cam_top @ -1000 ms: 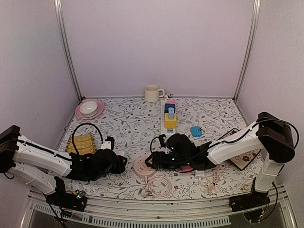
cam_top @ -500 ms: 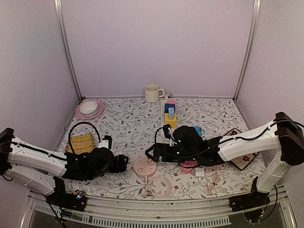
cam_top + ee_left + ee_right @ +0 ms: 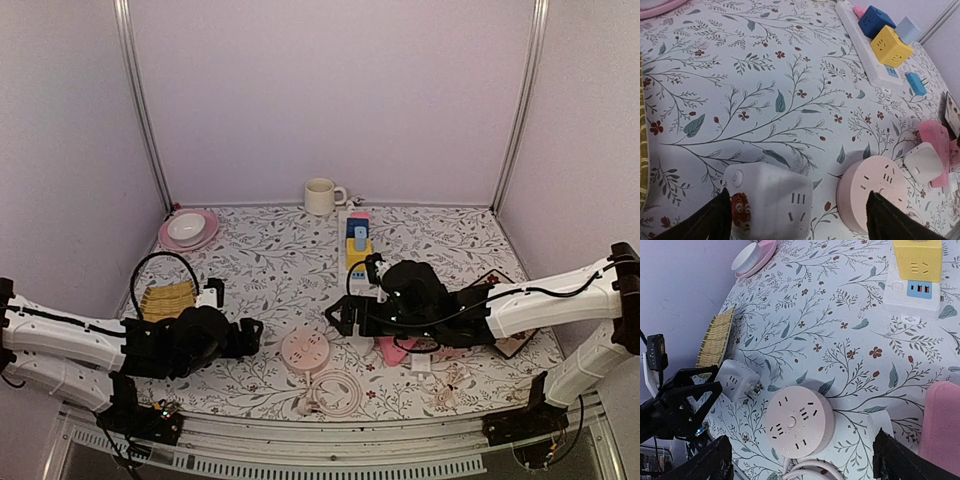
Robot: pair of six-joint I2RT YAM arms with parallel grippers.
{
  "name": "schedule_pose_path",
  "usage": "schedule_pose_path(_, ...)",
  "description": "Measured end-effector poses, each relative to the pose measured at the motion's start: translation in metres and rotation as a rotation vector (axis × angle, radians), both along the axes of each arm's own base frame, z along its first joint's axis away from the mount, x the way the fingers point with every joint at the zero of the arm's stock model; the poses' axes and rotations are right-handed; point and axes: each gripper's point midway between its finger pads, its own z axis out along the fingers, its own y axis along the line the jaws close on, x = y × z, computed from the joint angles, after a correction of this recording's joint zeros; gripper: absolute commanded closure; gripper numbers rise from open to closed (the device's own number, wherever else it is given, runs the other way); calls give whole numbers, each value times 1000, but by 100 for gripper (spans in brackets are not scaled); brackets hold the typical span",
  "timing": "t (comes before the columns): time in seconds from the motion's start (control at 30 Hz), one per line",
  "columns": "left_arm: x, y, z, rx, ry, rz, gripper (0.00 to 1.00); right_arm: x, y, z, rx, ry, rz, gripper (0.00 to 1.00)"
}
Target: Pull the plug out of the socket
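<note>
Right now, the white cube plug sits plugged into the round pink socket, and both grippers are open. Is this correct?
No. The white cube plug lies beside the round pink socket, apart from it, as the left wrist view shows. The left gripper and right gripper are indeed open.

The counter carries a white cover printed with grey-green leafy branches and small red flowers. The white cube-shaped plastic plug adapter bears an orange emblem with dark stripes on one face. The round plastic socket is pale pink. The long white plastic power strip holds a yellow cube adapter and a dark blue cube adapter. The round plate is pink; the bowl on it is white. The ceramic mug is cream. The woven mat is yellow.
</note>
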Motion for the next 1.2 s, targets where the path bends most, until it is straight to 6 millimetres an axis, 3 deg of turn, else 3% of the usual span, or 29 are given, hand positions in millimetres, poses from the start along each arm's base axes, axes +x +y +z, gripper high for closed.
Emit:
schedule_pose_path(0.5,0,-1,18,-19,-48,-28,6,19,-52,6,-36,-42,-111,1)
schedule_pose_path(0.9,-3,-23,29,-79,-64,-122,3,82,-114,5,-124,-89,-264,1)
schedule_pose_path(1.0,-2,-28,29,-79,-64,-133,3,103,-112,12,-149,-115,-274,1)
schedule_pose_path(1.2,2,-38,32,-95,-72,-140,3,149,-83,28,-199,-180,-259,0)
